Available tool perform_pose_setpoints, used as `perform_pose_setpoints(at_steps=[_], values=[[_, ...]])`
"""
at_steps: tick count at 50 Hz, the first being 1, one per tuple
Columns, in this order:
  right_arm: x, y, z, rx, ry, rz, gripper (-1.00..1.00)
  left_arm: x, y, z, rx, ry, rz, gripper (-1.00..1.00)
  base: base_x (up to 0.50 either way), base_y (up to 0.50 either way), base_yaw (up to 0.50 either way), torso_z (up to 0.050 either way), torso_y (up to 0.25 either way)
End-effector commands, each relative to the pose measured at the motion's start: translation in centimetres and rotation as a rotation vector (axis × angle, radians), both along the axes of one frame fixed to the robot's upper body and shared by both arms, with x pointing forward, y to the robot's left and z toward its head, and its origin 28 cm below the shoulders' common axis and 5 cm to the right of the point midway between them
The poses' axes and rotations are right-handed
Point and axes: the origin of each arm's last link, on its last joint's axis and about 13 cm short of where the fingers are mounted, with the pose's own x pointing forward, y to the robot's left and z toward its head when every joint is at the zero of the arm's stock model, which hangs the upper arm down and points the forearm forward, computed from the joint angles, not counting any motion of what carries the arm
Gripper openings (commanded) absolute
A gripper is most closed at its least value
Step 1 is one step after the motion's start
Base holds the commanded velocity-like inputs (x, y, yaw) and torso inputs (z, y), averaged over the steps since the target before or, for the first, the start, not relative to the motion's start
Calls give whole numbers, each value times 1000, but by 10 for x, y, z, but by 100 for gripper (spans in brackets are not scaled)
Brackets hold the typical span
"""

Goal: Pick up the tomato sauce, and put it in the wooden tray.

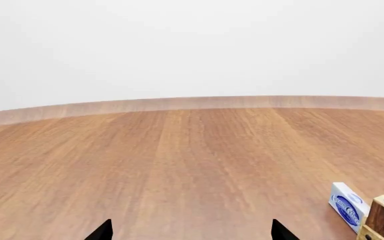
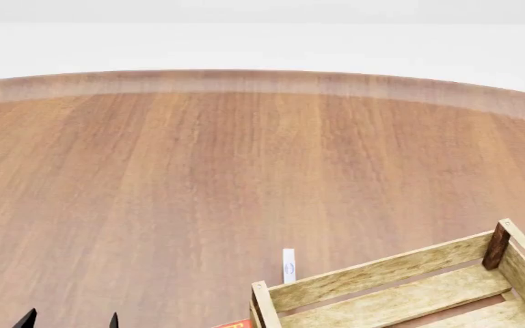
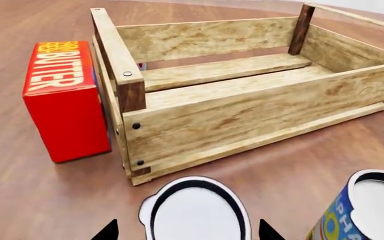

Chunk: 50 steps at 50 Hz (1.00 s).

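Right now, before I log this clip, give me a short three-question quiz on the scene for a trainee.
1. True or false: the red butter box stands inside the wooden tray.
2. In the right wrist view, which thing lies in line with the gap between the jaws of the right gripper? A) the white-topped can B) the blue-and-yellow can C) the butter box
3. How do the jaws of the left gripper stand: open or shut?

Key
1. False. It stands outside, beside the tray's short end.
2. A.
3. Open, with only bare floor between them.
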Motion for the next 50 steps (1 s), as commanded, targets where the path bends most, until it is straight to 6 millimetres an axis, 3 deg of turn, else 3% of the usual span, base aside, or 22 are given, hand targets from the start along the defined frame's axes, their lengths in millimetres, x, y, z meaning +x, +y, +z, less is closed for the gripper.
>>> perform_pose_setpoints(at_steps=[1,50], values=[[5,-2,-4,4,10,-28,100,1,-1,1,-11,-7,-7,100,0,0,0,0,0],[7,-2,-9,-17,22,-21,100,1,-1,1,-11,-7,-7,100,0,0,0,0,0]])
